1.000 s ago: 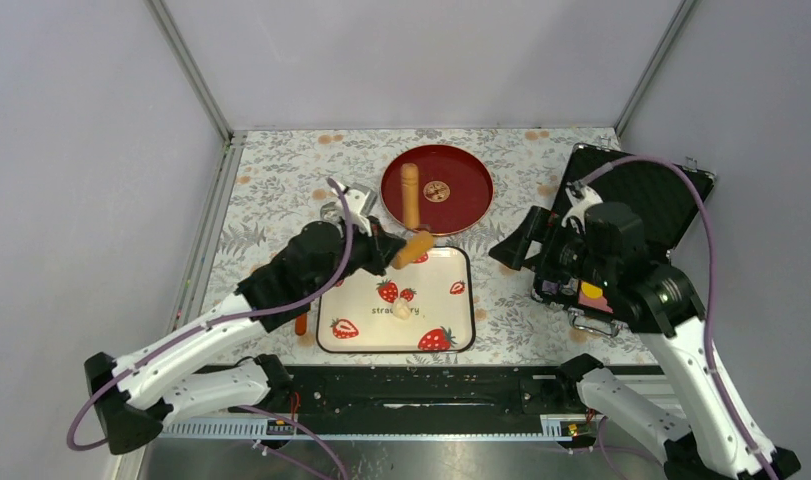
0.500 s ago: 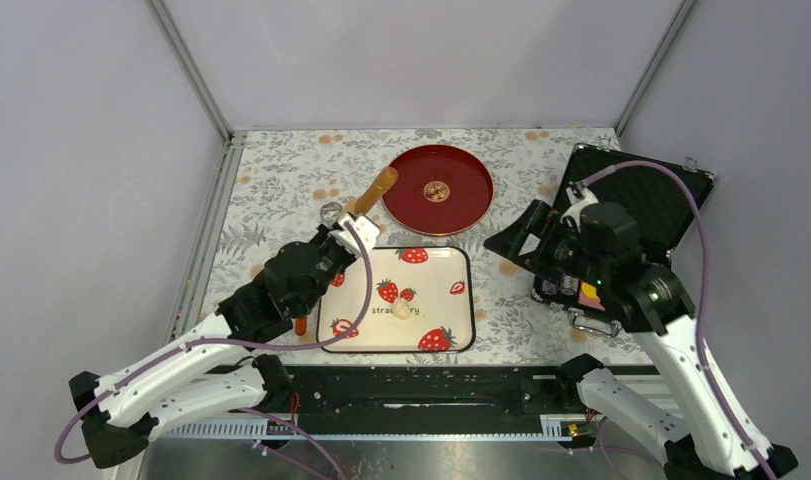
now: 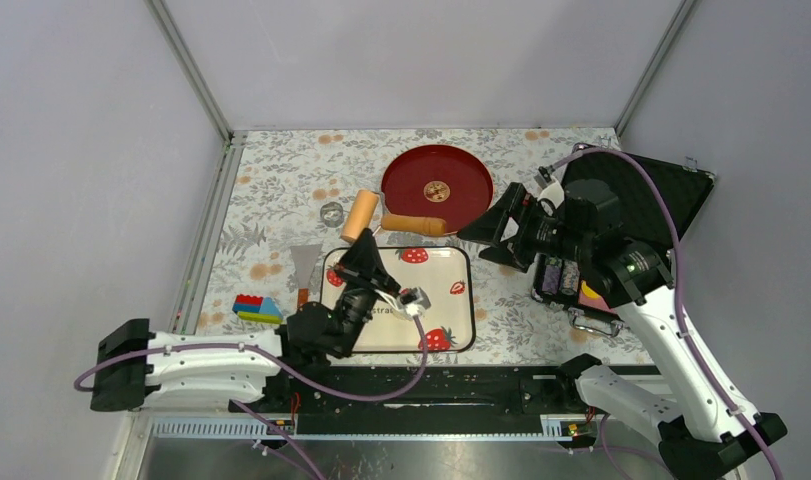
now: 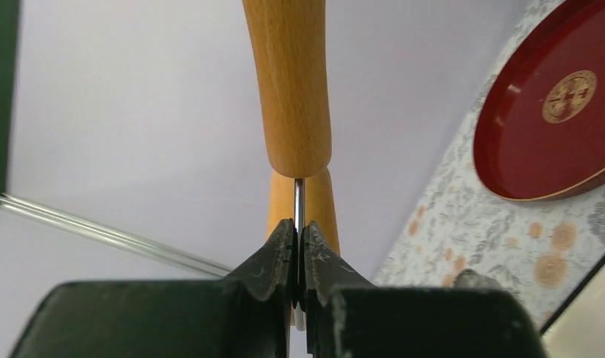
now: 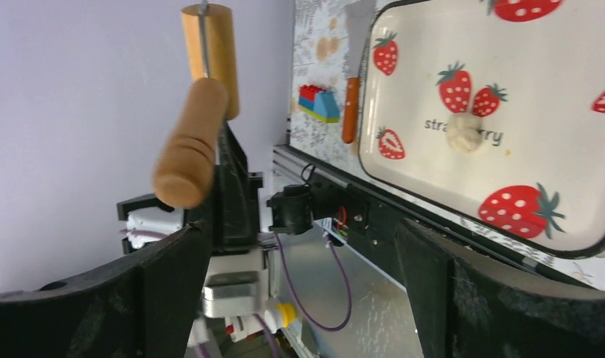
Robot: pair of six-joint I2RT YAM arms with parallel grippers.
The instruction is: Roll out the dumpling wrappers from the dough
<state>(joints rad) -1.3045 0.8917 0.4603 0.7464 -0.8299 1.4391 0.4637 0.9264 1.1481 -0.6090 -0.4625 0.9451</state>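
Observation:
The dough [image 5: 465,133] is a small off-white lump on the strawberry tray [image 5: 553,149]. In the top view my left wrist covers that spot on the tray [image 3: 451,262]. No dumpling wrappers show. My left gripper [image 4: 295,231] is shut on the thin metal rod of the tan wooden roller [image 4: 290,82]. It holds the roller [image 3: 359,215] sideways above the tray's far edge [image 3: 369,240]. The roller's handle [image 3: 416,224] points right, toward my open, empty right gripper [image 3: 493,222]. In the right wrist view the handle [image 5: 191,145] lies just beyond that gripper's [image 5: 303,231] wide-apart fingers.
A red plate [image 3: 461,172] lies behind the tray and also shows in the left wrist view [image 4: 523,149]. A small metal ring cutter [image 3: 331,212], a scraper [image 3: 303,268] and toy bricks [image 3: 253,307] lie to the left. An open black case [image 3: 646,195] stands at the right.
My left arm has risen a little and turned, keeping the roller near the tray's far edge. My right gripper has moved left towards the handle. The bricks and scraper are uncovered.

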